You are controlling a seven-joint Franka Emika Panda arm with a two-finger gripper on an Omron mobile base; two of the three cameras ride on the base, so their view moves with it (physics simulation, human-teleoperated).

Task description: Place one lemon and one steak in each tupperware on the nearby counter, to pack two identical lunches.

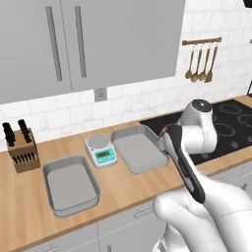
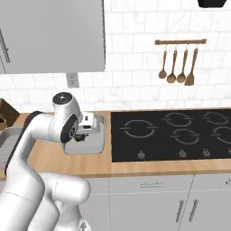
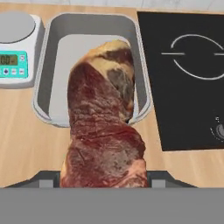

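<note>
My gripper point(image 3: 104, 181) is shut on a red-brown steak point(image 3: 103, 127), which hangs lengthwise over the near rim of the right tupperware point(image 3: 48, 65). From the right base view the gripper point(image 2: 83, 135) hovers a little above that grey tray point(image 2: 97, 146), with the dark steak point(image 2: 81, 137) between its fingers. In the left base view this tupperware point(image 1: 138, 150) lies beside the stovetop. The other tupperware point(image 1: 71, 184) lies to its left on the wooden counter point(image 1: 123, 184). Both trays look empty. The lemon is out of view.
A white-and-teal scale point(image 1: 101, 150) stands between the two trays, close to the right one. A knife block point(image 1: 22, 147) stands at the far left. The black stovetop point(image 2: 171, 133) borders the right tray. Wooden utensils point(image 2: 178, 67) hang on the wall.
</note>
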